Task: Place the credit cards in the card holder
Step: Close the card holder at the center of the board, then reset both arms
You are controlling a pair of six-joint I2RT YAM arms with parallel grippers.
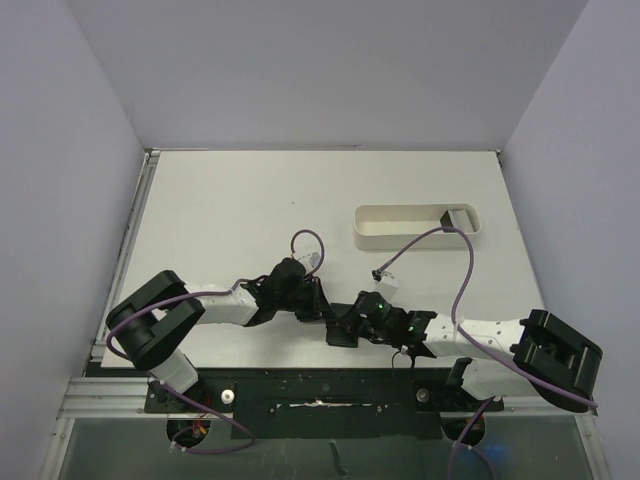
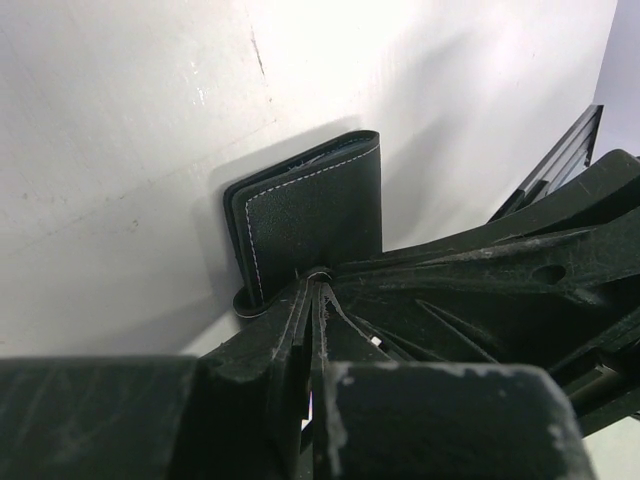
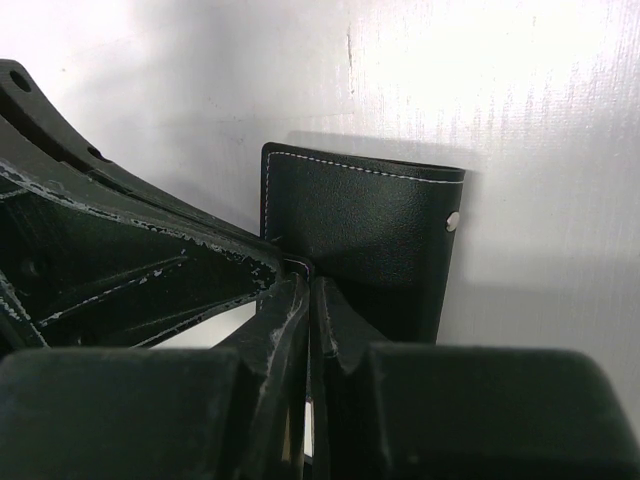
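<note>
The black card holder (image 2: 312,212) stands folded on the white table, with white stitching and a snap stud. It also shows in the right wrist view (image 3: 360,230) and, small and dark, between the arms in the top view (image 1: 338,336). My left gripper (image 2: 318,278) is shut, its tips pinching a thin tab at the holder's near edge. My right gripper (image 3: 308,272) is shut on a thin edge of the holder from the other side. Greyish credit cards (image 1: 457,218) lean in the right end of the white tray.
The long white oval tray (image 1: 400,228) lies at the back right of the table. Purple cables (image 1: 466,270) loop over both arms. The two grippers (image 1: 332,312) meet close together near the table's front edge, and the right arm's finger (image 2: 520,250) fills the right of the left wrist view.
</note>
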